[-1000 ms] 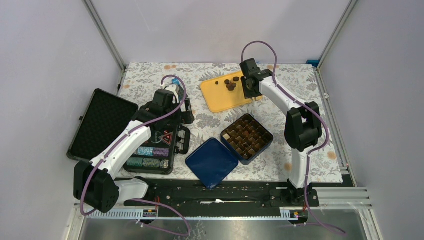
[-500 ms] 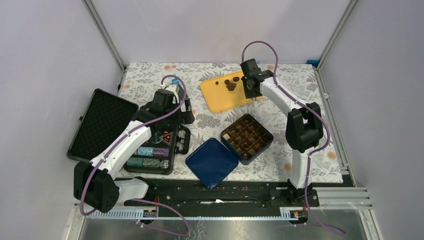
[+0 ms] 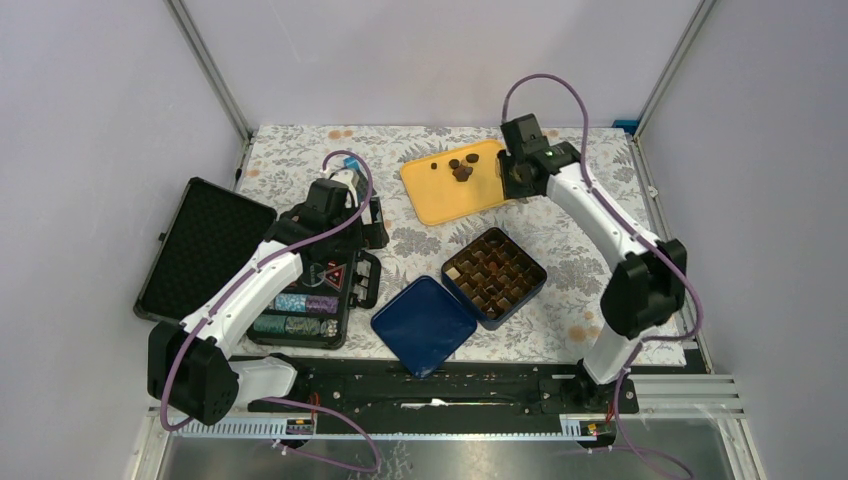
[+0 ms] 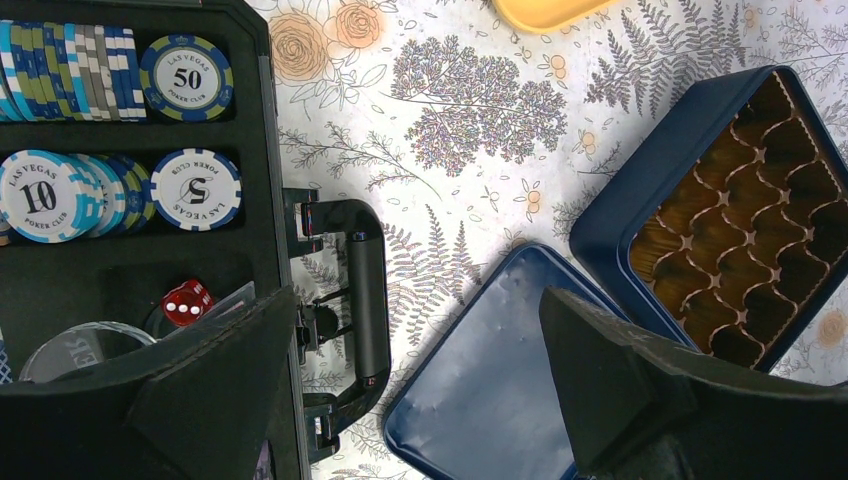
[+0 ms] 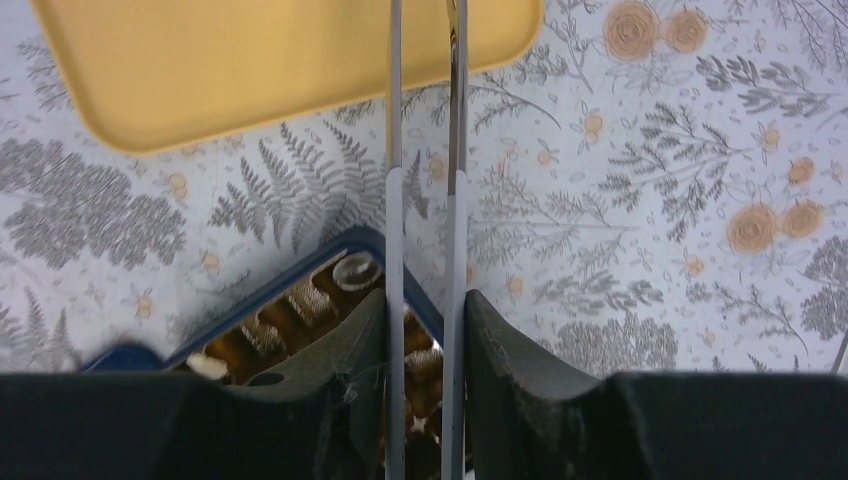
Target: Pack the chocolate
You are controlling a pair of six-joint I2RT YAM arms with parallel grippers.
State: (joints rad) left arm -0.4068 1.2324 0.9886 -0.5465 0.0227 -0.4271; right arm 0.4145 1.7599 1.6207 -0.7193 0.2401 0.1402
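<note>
Several dark brown chocolate pieces [image 3: 461,168] lie on a yellow tray [image 3: 445,195] at the back of the table. An open blue tin [image 3: 494,265] lined with brown paper cups stands in front of it; it also shows in the right wrist view [image 5: 300,290] and the left wrist view [image 4: 720,220]. A small pale piece [image 5: 205,365] sits in one cup. My right gripper [image 3: 514,180] [image 5: 425,310] is shut on thin metal tongs [image 5: 457,150], at the tray's right edge. The tong tips are out of view. My left gripper [image 3: 352,228] [image 4: 420,330] is open and empty over the poker case's edge.
The tin's blue lid [image 3: 424,324] [image 4: 490,400] lies flat left of the tin. An open black case [image 3: 310,290] of poker chips [image 4: 190,185] with a red die [image 4: 185,300] sits under the left arm. Its foam-lined lid [image 3: 205,245] lies at the far left.
The right arm has swung to the right. Its gripper, with the tongs, has shifted a little right from the chocolates to the tray's right edge. The left arm has not moved.
</note>
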